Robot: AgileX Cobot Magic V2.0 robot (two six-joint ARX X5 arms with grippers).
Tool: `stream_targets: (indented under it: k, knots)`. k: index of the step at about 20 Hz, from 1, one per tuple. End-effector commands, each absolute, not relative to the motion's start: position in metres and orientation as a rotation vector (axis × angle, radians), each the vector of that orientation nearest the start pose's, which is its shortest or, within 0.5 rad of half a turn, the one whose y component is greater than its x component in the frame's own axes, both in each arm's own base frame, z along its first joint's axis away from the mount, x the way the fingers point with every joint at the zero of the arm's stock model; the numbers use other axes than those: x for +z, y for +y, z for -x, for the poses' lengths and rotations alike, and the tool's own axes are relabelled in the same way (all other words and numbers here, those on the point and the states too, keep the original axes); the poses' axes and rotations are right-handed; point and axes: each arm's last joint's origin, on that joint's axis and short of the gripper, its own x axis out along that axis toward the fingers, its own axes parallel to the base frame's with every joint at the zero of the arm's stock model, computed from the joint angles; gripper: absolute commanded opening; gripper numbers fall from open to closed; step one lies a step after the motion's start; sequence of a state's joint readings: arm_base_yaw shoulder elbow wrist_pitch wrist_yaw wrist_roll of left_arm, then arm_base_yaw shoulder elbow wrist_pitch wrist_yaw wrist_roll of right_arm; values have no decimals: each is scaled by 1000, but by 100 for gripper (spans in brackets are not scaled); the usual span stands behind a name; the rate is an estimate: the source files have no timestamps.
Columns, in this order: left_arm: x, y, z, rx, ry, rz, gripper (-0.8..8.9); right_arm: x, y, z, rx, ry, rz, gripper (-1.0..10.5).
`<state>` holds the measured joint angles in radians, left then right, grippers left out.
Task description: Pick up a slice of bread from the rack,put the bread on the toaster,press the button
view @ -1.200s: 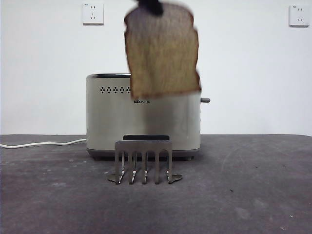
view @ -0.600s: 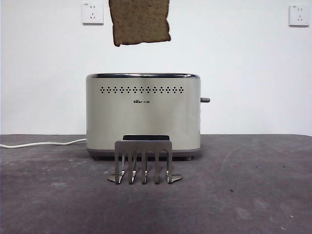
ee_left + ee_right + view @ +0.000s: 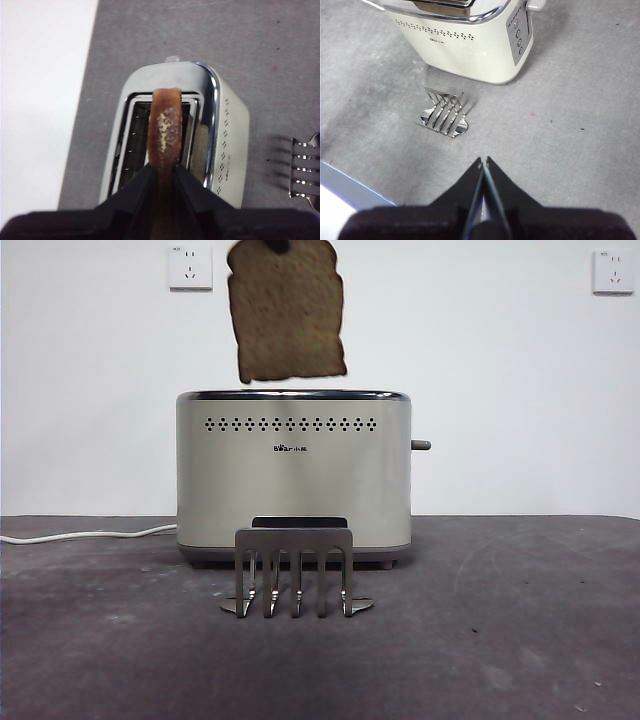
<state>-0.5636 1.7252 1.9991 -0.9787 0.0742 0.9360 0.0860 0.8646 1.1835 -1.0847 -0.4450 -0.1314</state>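
Left gripper [image 3: 162,172] is clamped on the slice of bread [image 3: 287,312], its two black jaws pinching the crust edge from either side, as the left wrist view shows. Compared with half a second ago, the slice has been lowered: more of it is now seen in the front view, its domed top included, and its bottom edge hangs just above the chrome rim of the toaster [image 3: 293,475], not yet touching. A second ago it was held further right and nearer the camera, overlapping the toaster's face; it has since been carried back over the appliance. From this it is judged that the pick from the rack [image 3: 295,570] is done and the insertion is about to begin.

In the left wrist view the slice is lined up lengthwise over the open slot [image 3: 135,140], roughly centred between the slot's walls, though a slight tilt is seen from the front. The slot's edges are the likely snag if that tilt is kept.

The rack stands empty on the worktop, just in front of the toaster and clear of the descent. The button [image 3: 421,445] protrudes from the toaster's narrow side, unpressed and unobstructed. The right gripper [image 3: 483,165] is held well above the worktop with jaws closed on nothing, waiting. A white cord [image 3: 85,535] runs toward the worktop's left edge, and wall sockets [image 3: 190,267] are behind.
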Motion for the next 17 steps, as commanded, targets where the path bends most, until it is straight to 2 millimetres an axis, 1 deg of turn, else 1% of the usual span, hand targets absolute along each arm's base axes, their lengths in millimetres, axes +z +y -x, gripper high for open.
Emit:
stream_targets:
  k: [1,5,9,12,14,17]
  knots:
    - [419,-194,-305,-919,368,-1044,-9,374,24,-128,560,722,-7,-11]
    - [408,-195,-315,-936,402,-1036,-9,373,24,-129,561,722,-7,-11]
    - [406,-188,-321,-944,410,-1015,-9,372,24,-132,563,732,-3,-11]
    - [405,-180,-326,-947,425,-995,-9,369,25,-138,563,754,-7,-12]
    - [401,-175,-331,-985,431,-959,-9,367,25,-144,564,774,-11,-11]
    - [391,-176,-340,-992,463,-951,-9,365,26,-151,564,787,-14,-12]
